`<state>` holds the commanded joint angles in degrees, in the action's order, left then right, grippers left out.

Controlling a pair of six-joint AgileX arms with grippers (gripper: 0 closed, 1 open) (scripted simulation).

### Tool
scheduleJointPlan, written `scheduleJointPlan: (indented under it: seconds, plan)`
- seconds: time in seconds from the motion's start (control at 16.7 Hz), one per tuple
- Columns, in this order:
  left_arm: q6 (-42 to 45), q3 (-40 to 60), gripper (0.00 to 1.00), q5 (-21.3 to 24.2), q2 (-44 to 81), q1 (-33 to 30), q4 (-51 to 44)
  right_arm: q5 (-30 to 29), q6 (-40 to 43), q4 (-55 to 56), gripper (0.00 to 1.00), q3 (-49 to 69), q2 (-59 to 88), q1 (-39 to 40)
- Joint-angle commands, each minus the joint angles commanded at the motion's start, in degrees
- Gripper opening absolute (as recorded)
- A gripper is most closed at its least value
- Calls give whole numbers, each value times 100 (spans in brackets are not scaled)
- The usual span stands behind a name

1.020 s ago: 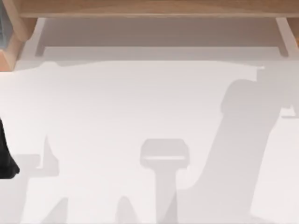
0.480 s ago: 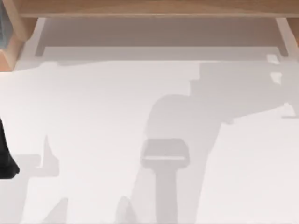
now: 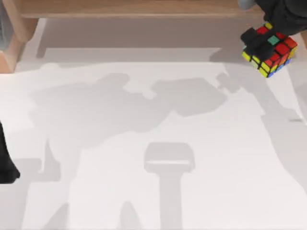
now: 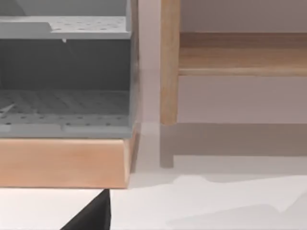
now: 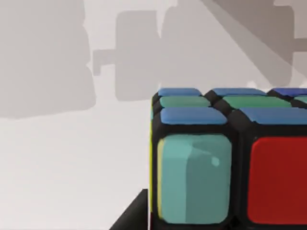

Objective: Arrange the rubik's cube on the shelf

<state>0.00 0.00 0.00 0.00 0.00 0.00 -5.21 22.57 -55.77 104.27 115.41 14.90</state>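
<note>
White tabletop (image 3: pixel 144 191) crossed by grey arm shadows, wooden shelf (image 3: pixel 144 8) along the far edge, a grey perforated rack (image 4: pixel 62 105) on a wood base at the far left. Right gripper (image 3: pixel 268 29) at the top view's far right corner, dark fingers clamped on the rubik's cube (image 3: pixel 269 50); one finger (image 3: pixel 250 35) lies across the cube's left upper edge, the rest of the hand sits above it toward the shelf board. Cube is held off the table, tilted, corner down, red and green stickers up, yellow along the lower left side. Right wrist view has the cube (image 5: pixel 230 158) close up, teal and red face toward the lens, blue and green rows on top, table below it. Cube sits between the jaws, just forward of and below the palm, so it goes wherever the gripper goes.

Key relation: cube is just in front of the shelf's front edge, at its right end, appearing level with or slightly under the board line; height against the board can't be told. Judgement: next move has to carry it toward the shelf and level the tilt before release, or it could roll. Right arm is the one on it; left arm (image 3: pixel 5 158) parked at the left table edge, fingers' state can't be told.
</note>
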Motion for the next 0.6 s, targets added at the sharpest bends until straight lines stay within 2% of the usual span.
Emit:
scheduleJointPlan:
  seconds: [0.3, 0.6]
  plan:
    - [0, 0, 100, 0, 0, 0, 0, -358, 298, 2491, 0, -1429, 137, 1773]
    - [0, 0, 100, 0, 0, 0, 0, -984, 138, 5597, 0, -2570, 283, 2687]
